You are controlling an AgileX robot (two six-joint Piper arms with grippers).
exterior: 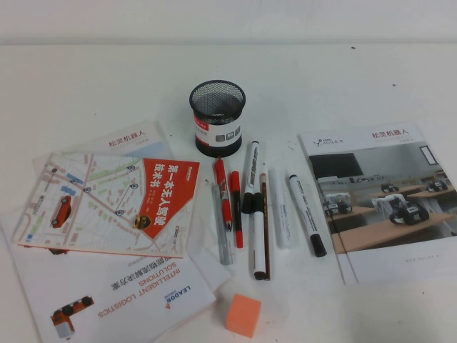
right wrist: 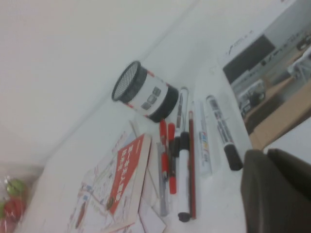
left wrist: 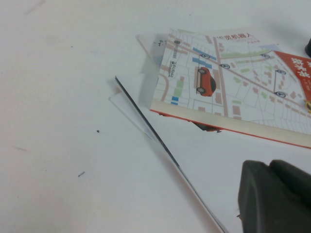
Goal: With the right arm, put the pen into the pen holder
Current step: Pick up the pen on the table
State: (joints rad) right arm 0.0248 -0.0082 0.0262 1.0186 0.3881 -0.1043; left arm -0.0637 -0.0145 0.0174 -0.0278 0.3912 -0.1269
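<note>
Pen (exterior: 307,214) lies flat right of holder (exterior: 217,117), untouched, reachable for you; right gripper (right wrist: 277,194) is moving and left gripper (left wrist: 274,199) waits, both closed.

Bare white table (exterior: 86,78) all around the back and both sides of the round black wire-mesh pen holder (exterior: 217,117), so it's wide open from above. In front of it it's tight: white black-capped marker (exterior: 307,214) lies packed in a row with red pens (exterior: 223,191) and a capless white marker (exterior: 279,211), with the robot brochure (exterior: 385,200) just beside and the map-cover book (exterior: 111,204) on the other side.

Neither gripper shows in the high view; the left gripper (left wrist: 274,196) is off over the table by the book's corner, the right gripper (right wrist: 277,191) near the marker's cap end.
</note>
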